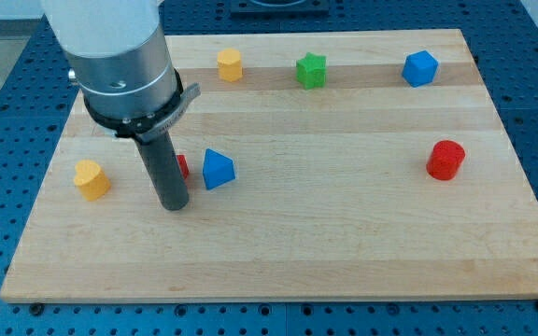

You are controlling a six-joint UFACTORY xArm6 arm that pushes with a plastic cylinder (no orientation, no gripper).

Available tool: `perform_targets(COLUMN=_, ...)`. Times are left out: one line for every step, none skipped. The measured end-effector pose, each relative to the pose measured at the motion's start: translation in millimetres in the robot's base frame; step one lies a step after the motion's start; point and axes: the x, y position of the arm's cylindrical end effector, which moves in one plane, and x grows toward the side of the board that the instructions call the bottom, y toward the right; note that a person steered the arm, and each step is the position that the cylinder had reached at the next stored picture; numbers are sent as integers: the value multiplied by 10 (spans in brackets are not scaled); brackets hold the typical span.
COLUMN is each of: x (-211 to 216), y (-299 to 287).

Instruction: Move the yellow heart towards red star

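Note:
The yellow heart point(92, 178) lies near the board's left edge. The red star point(181, 167) is mostly hidden behind my rod, only a sliver showing, just left of a blue triangular block point(218, 169). My tip point(174, 203) rests on the board right in front of the red star, to the right of the yellow heart and apart from it.
A yellow hexagon block point(230, 64), a green star point(312, 71) and a blue block point(419, 68) sit along the view's top. A red cylinder point(445, 160) stands at the right. The wooden board point(344, 252) ends at blue perforated table.

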Motion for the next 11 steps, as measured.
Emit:
perform_targets(x=418, y=11)
perform_targets(x=662, y=-407)
perform_targets(x=662, y=-1040)
perform_targets(x=318, y=-1362)
perform_targets(x=-243, y=-1362)
perform_targets(x=-440, y=-1289)
perform_targets(x=-516, y=-1122)
perform_targets(x=-455, y=-889)
perform_targets(x=-453, y=-825)
perform_targets(x=-450, y=-825)
perform_targets(x=-442, y=-825)
